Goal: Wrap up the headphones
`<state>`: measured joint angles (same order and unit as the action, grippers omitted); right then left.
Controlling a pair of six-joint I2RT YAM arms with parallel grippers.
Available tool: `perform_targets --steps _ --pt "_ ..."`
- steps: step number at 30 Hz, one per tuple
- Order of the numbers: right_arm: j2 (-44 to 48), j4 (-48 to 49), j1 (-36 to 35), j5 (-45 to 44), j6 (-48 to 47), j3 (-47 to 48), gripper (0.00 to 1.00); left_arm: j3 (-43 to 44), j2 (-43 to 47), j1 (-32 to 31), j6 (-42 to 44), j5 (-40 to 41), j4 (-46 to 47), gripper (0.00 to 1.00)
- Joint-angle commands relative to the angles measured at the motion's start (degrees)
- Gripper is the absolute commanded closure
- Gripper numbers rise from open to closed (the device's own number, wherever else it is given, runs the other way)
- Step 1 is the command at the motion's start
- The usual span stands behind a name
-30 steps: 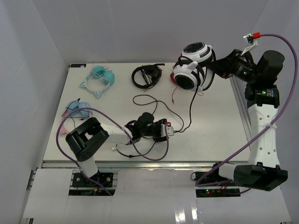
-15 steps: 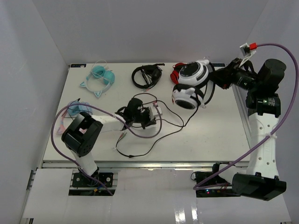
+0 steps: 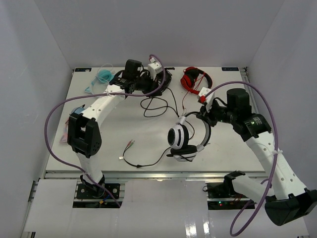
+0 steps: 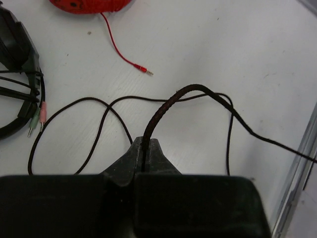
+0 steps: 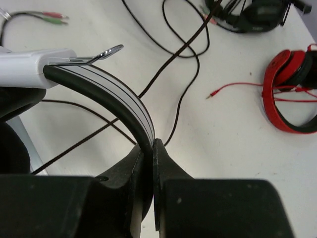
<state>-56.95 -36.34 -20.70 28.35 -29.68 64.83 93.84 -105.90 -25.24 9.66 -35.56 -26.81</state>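
1. My left jaws: pinched fully shut on the thin black cable (image 4: 166,101), over the far side of the counter (image 3: 233,144), just beside the all-black pair (image 4: 20,49).
2. Headphones (image 3: 181,141): white, at the counter's near centre.
3. My right jaws: clamped on their headband (image 5: 124,101); the red pair (image 5: 290,89) lies well apart on the counter.

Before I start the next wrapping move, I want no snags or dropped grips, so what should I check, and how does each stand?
1. Left fingers shut on the cable: ok.
2. Right fingers shut on the headband: ok.
3. Cable apart from the red cord: ok.
4. Plug end lying loose on the table: ok.
5. Cable clear of the black headphones: cannot tell.
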Motion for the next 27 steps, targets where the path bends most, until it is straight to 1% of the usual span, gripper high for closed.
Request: perform_targets --steps 1,4,7,9,12,16,19,21,23,27 --pt "1.57 7.07 -6.57 -18.15 -4.99 -3.03 0.92 9.99 0.72 0.02 -9.25 -1.65 -10.87 1.0" --pt "0.29 12.74 -9.15 -29.03 -3.67 -6.08 0.92 12.51 3.39 -0.16 -13.73 -1.0 -11.33 1.0" --pt "-1.31 18.48 -10.82 -37.7 -1.25 -8.03 0.92 13.18 7.3 -1.15 -16.49 -1.09 -10.75 1.0" --pt "-3.43 22.45 -11.11 -41.28 0.61 -8.07 0.92 13.7 9.14 -2.68 -17.84 -0.91 -10.63 1.0" --pt "-6.61 25.66 -11.1 -47.93 3.44 -6.17 0.92 14.09 12.87 -4.51 -18.72 -0.58 -10.83 1.0" --pt "-11.4 26.62 -10.85 -50.65 4.83 -2.76 0.92 13.88 16.62 -5.89 -18.85 0.88 -11.59 1.0" --pt "-15.68 26.85 -10.49 -53.24 6.31 1.48 0.92 13.21 19.34 -7.48 -17.72 1.89 -13.11 1.0" --pt "-17.25 26.87 -9.53 -54.74 7.03 3.86 0.92 12.83 20.21 -8.71 -15.94 5.32 -16.62 1.0" --pt "-18.25 27.36 -8.28 -54.79 8.1 6.12 0.92 11.39 21.7 -9.55 -14.48 7.92 -18.17 1.0" --pt "-20.29 29.29 -6.02 -54.95 10.97 9.71 0.92 8.17 23.37 -10.58 -14.22 6.95 -18.52 1.0"
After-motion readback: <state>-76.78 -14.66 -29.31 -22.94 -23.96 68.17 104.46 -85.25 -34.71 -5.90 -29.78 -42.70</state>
